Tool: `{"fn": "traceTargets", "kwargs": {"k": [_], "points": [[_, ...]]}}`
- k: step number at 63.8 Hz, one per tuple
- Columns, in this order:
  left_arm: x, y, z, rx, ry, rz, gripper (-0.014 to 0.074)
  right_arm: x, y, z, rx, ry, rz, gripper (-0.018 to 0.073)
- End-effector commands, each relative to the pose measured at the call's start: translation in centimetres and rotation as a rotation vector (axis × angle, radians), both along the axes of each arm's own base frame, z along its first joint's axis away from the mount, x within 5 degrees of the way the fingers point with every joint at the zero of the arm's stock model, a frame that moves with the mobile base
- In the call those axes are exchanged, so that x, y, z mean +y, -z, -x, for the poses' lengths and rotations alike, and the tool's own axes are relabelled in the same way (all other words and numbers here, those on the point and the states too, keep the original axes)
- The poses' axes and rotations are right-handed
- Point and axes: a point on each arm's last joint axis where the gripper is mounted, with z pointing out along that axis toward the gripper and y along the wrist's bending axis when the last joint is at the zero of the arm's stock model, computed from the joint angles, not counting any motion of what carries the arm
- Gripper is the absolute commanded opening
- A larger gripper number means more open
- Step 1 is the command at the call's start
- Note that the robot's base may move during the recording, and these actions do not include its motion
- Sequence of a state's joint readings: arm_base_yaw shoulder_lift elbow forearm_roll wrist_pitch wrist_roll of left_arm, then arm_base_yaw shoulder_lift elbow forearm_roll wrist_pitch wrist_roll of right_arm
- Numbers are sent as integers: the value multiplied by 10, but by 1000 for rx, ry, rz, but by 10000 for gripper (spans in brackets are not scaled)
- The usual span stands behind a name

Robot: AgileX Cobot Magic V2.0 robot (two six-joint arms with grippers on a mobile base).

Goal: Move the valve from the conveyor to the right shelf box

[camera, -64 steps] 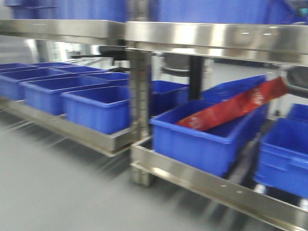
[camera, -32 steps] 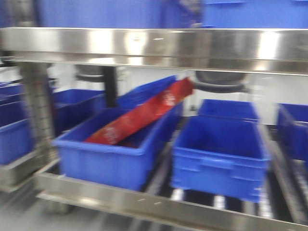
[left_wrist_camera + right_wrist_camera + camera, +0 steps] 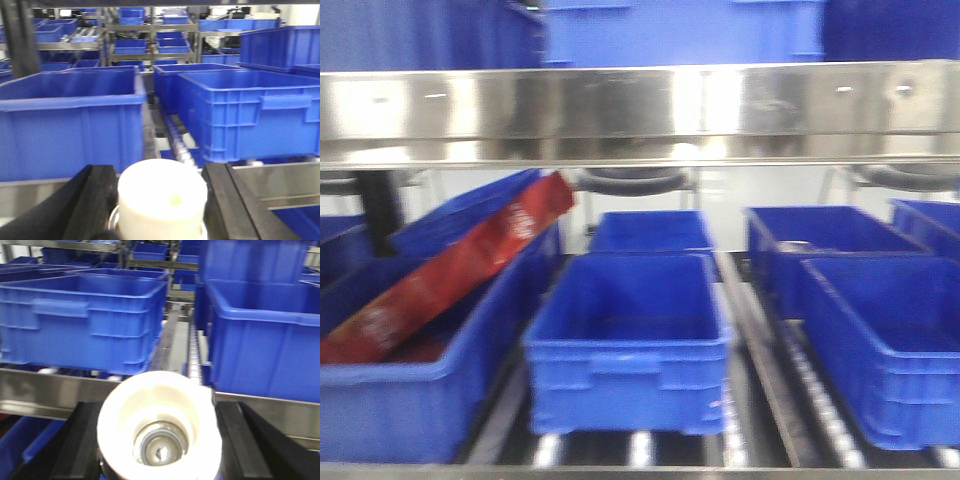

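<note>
Front view: neither arm nor any valve shows here. You face the right shelf [image 3: 640, 110], with a middle box [image 3: 630, 390] and a red packet [image 3: 450, 270] leaning in the box beside it.

Left wrist view: your left gripper [image 3: 162, 200] is clamped on a valve [image 3: 162, 195], with the black fingers [image 3: 97, 200] pressing its white cap from both sides. Treat the valve as stiff and probably dense for its size. The plastic cap looks smooth and could slip, so the hex rings would likely give a surer hold. The wrist is level and low. The shelf's front rail runs just ahead, and the wall of a blue box [image 3: 70, 130] rises ahead-left above the fingertips.

Right wrist view: your right gripper [image 3: 159, 440] likewise pinches a second valve [image 3: 159, 430] by its cap, with metal showing down the bore. The arm points level at the rail, and the near box [image 3: 85, 330] sits ahead-left, its rim higher than the fingers.
</note>
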State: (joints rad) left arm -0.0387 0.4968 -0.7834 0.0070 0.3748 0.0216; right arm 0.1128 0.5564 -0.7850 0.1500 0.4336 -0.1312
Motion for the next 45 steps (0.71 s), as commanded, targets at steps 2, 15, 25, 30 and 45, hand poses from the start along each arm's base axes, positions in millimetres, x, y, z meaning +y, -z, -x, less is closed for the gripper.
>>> {"fn": "traceTargets", "kwargs": {"k": [2, 15, 25, 30, 45], "points": [[0, -8, 3, -73, 6, 11, -111, -1, -12, 3, -100, 12, -5, -153], [0, -8, 3, -73, 6, 11, -111, -1, -12, 3, -100, 12, -5, -153], [0, -8, 3, -73, 6, 11, -111, -1, -12, 3, -100, 12, -5, -153], [0, -8, 3, -73, 6, 11, -111, -1, -12, 3, -100, 12, -5, -153], [0, -8, 3, -73, 6, 11, -111, -1, -12, 3, -100, 12, -5, -153]]}}
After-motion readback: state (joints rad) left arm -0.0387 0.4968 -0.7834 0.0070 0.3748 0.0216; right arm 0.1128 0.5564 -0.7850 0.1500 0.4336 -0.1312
